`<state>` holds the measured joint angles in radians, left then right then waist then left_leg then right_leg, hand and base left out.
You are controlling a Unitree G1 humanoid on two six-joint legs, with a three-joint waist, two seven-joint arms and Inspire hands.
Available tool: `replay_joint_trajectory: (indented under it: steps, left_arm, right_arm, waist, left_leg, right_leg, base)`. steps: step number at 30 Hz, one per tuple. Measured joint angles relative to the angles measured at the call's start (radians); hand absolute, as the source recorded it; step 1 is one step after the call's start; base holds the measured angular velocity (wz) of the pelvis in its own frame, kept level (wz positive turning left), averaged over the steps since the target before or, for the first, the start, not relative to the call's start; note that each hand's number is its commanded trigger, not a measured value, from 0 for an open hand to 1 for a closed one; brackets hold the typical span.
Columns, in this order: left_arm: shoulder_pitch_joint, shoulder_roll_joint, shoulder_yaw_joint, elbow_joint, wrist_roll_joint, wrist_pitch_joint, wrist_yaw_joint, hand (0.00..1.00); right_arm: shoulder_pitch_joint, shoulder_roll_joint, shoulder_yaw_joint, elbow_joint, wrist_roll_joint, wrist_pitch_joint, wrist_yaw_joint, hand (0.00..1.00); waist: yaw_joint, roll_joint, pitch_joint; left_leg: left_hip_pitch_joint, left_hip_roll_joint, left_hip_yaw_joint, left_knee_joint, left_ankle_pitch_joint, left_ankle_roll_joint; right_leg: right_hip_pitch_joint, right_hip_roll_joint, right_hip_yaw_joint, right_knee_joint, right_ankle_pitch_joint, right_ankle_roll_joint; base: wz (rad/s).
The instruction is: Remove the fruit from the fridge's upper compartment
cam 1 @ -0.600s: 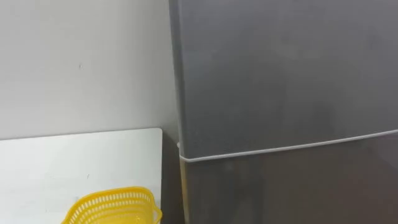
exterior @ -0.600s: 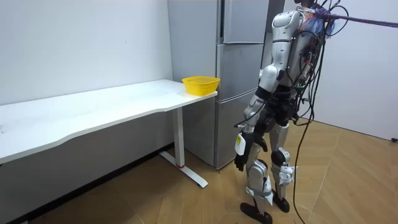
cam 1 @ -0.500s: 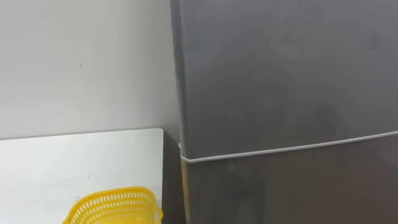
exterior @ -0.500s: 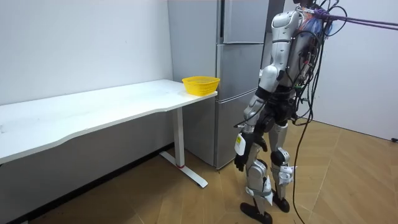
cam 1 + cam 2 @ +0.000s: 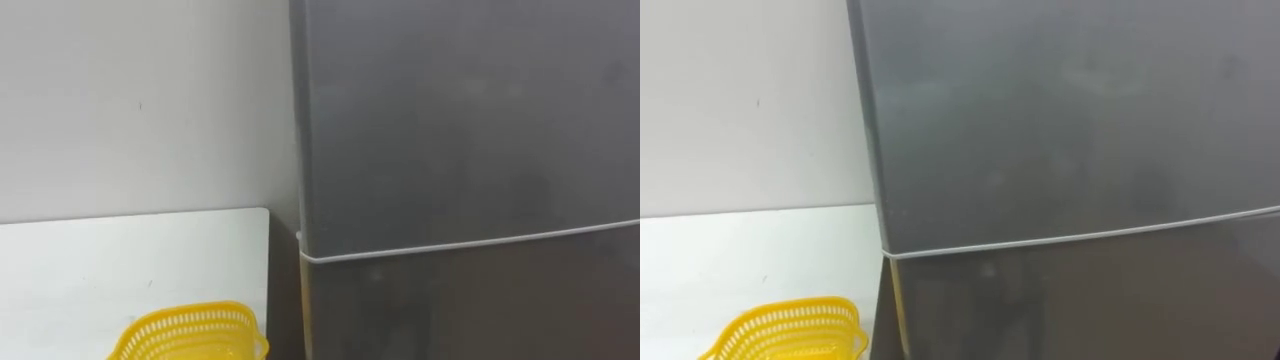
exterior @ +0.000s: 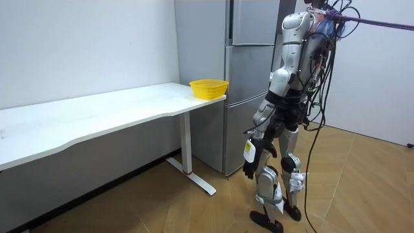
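**Status.** The robot stands facing the fridge (image 6: 253, 77), just past the end of the counter (image 6: 97, 113). The upper door (image 5: 460, 120) is fully shut. A thin pale seam (image 5: 470, 243) separates it from the lower door (image 5: 470, 310). The item to be retrieved lies behind the upper door and cannot be seen.

**Change since 0.5 s ago.** In the eye views, the fridge's left edge, the counter corner and the yellow basket (image 5: 190, 335) have all shifted together toward the view's right. A shift of the whole picture is the camera's own: the head or body has swung slightly to the left. None of the objects has moved. In the room view the stance is almost unchanged.

**Robot hand.** The left robot hand (image 6: 249, 169) hangs low beside the thigh, well apart from the fridge. Nothing is visible in it. Whether it is open or closed cannot be told at this range.

**Meaning for the task.** This appears to be the alignment stage, with no part of the retrieval started. The door has not yet been touched, and an arm must be raised to it first. No handle is visible on the door face, so which edge opens cannot be told. The basket stands near the counter's fridge end and is the likely place to set the item down.
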<state>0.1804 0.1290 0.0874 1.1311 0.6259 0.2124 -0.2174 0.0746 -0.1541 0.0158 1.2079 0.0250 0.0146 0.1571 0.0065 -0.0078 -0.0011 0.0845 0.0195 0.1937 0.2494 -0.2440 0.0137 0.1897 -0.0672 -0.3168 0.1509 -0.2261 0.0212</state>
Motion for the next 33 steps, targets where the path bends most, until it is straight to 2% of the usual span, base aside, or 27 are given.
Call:
replay_joint_trajectory:
  steps: [6,14,18,21,25,29,33]
  left_arm:
    - [0.007,0.000,0.013,0.000,-0.008,0.001,0.010,0.00]
    - [0.012,-0.004,0.036,0.001,-0.078,0.002,0.057,0.00]
    - [0.013,-0.006,0.086,0.016,-0.206,0.008,0.096,0.00]
    - [0.027,-0.013,0.139,0.028,-0.289,0.009,0.130,0.00]
    - [0.046,-0.025,0.204,0.041,-0.421,0.008,0.173,0.00]
    - [0.061,-0.027,0.216,0.041,-0.530,0.007,0.216,0.00]
    - [0.064,-0.028,0.277,0.036,-0.689,-0.003,0.287,0.00]
  right_arm:
    - [0.004,0.000,-0.010,-0.001,0.000,0.009,0.000,0.00]
    - [0.004,-0.001,-0.018,-0.005,0.000,0.009,0.008,0.00]
    - [-0.006,-0.001,-0.022,0.029,0.009,0.010,0.006,0.00]
    - [-0.014,0.000,-0.034,0.043,0.014,0.030,0.007,0.00]
    - [-0.007,0.000,-0.042,0.043,0.014,0.030,0.008,0.00]
    - [-0.004,0.000,-0.044,0.043,0.014,0.034,0.007,0.00]
    - [-0.006,-0.001,-0.039,0.043,0.013,0.053,0.007,0.00]
  waist:
    - [-0.001,0.002,-0.0003]
    - [0.000,0.009,-0.0016]
    - [0.000,0.009,-0.0016]
    - [0.005,0.009,-0.0012]
    - [0.018,0.006,-0.0009]
    - [0.029,0.002,0.0003]
    - [0.055,0.000,0.0006]
  left_leg:
    - [-0.001,-0.001,-0.001,0.000,0.000,0.000]
    - [0.001,0.000,-0.004,-0.007,0.000,0.000]
    - [-0.001,0.000,-0.006,-0.009,0.000,0.000]
    - [-0.001,-0.001,-0.006,-0.008,0.000,0.000]
    - [-0.001,-0.005,-0.013,-0.008,0.000,0.000]
    - [0.000,-0.014,-0.031,-0.008,0.000,0.001]
    - [-0.003,-0.017,-0.042,-0.008,-0.002,0.004]
  right_leg:
    - [0.002,-0.001,-0.006,0.000,0.000,0.000]
    - [0.003,-0.001,-0.011,0.000,0.000,0.000]
    - [0.003,-0.001,-0.017,0.000,0.000,0.000]
    - [0.002,-0.002,-0.017,-0.002,0.000,0.000]
    - [0.005,-0.006,-0.032,-0.004,-0.001,0.002]
    - [0.014,-0.010,-0.043,-0.006,-0.005,0.007]
    - [0.022,-0.012,-0.062,-0.011,-0.007,0.009]
  base:
    - [0.00]
    - [0.00]
    - [0.00]
    - [0.00]
    - [0.04]
    - [0.14]
    - [0.10]
